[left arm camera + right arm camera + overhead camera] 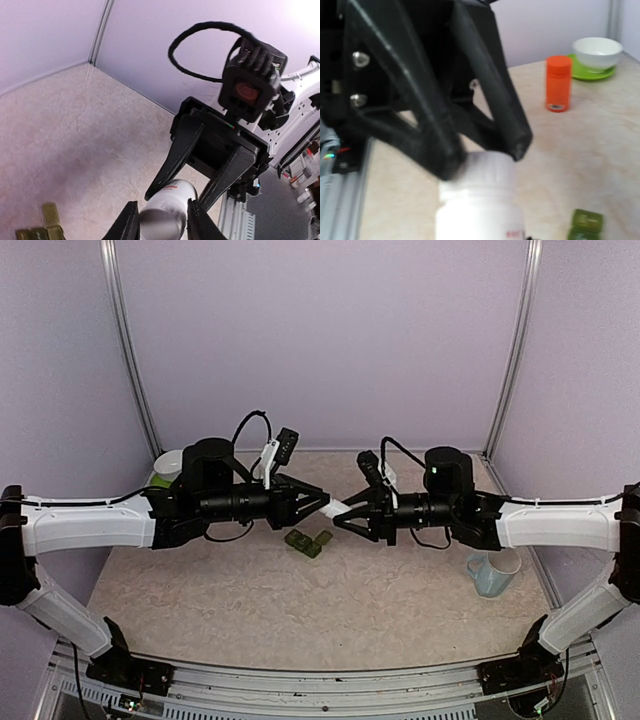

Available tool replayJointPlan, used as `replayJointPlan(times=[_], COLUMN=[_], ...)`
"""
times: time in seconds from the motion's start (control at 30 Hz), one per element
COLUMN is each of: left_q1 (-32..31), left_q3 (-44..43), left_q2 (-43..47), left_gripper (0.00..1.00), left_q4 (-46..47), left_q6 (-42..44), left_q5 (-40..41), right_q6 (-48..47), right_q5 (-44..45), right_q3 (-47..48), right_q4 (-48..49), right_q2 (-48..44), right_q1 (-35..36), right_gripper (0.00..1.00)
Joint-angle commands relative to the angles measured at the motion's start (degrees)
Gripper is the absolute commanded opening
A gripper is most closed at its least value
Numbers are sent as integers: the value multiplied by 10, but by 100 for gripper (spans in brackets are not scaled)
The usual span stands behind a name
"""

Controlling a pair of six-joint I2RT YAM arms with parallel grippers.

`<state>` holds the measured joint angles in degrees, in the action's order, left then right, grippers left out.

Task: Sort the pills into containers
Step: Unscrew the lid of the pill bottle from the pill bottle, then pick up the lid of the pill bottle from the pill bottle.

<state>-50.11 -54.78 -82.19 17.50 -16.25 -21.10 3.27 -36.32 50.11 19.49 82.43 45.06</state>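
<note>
A white pill bottle (337,508) hangs in the air between both grippers, above the table's middle. My left gripper (325,504) is shut on its cap end; in the left wrist view its fingers (125,225) clamp the bottle (172,197). My right gripper (345,516) is shut on the bottle's body; its fingers (175,150) flank the far end. In the right wrist view the bottle (480,210) fills the bottom and the left gripper (485,159) pinches the cap. The dark green containers (308,541) lie on the table just below, lids closed. No pills show.
An orange pill bottle (558,82) stands upright towards the back left. A white bowl (168,462) on a green plate sits at the back left corner. A pale blue mug (492,573) stands at the right. Purple walls enclose the table.
</note>
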Motion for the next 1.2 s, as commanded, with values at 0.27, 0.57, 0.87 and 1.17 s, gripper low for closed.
replayJointPlan(times=[0.27, 0.57, 0.87, 1.17], left_q1=[36, 55, 56, 56], left_q3=[35, 48, 50, 51], left_q2=[16, -36, -74, -83], left_gripper=[99, 99, 99, 99], left_q4=[79, 230, 327, 351], left_q6=[-99, -160, -215, -231], left_q5=[-37, -136, -173, -179], right_q6=[-16, 63, 95, 105], right_q5=[64, 62, 95, 118], right_q3=[-19, -21, -16, -15], right_q4=[56, 132, 156, 158], right_q2=[-30, 0, 35, 43], right_q1=[35, 50, 61, 64], right_gripper=[9, 9, 9, 9])
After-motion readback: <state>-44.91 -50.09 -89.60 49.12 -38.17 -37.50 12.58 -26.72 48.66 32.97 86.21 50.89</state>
